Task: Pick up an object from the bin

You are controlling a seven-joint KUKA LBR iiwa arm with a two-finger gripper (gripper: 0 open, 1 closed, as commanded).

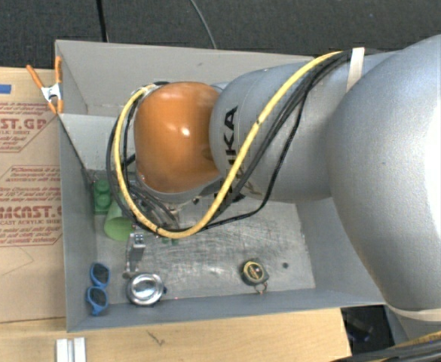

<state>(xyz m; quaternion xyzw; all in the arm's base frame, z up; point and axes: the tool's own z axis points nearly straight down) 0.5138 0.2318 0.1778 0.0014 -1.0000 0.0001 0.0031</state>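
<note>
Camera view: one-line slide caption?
KUKA arm reaching into the grey bin beside green pieces; blue sunglasses, a silver ring and a small tape measure lie nearby.

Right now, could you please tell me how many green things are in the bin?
2. A darker green piece sits by the left wall of the bin; a paler green lump lies just below it. The arm may hide more.

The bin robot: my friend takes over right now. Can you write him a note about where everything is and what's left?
Gripper: low in the bin's left part, under the orange cover; its state can't be told.
Things: green pieces just left of it, metal bit below it, silver round thing and blue glasses in the near left corner, small tape measure apart on the right.
Done: arm is down in the bin.
Left: grasp one thing, lift it out.
</note>
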